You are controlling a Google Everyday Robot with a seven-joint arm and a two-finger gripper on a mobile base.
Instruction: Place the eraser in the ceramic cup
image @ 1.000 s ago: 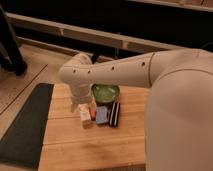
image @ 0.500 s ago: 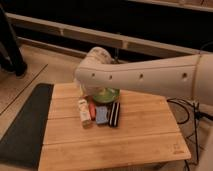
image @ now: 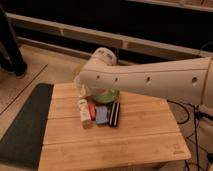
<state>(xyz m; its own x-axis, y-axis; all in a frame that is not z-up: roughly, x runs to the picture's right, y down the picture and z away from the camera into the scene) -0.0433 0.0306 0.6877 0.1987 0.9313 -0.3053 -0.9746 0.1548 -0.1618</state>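
Indoors, claw [image: 84,92] hovers over wooden table [image: 125,140] beside a dark mat [image: 22,130].

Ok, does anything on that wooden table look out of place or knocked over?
Nothing stands out. The ceramic cup, orange item, blue pad and eraser sit in a tidy row, the green bowl behind them. The claw hangs beside the bowl.

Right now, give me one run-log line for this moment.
pincer: open, above table back edge by green bowl | eraser: on table beside blue pad, ungrasped | ceramic cup: camera-left end of row
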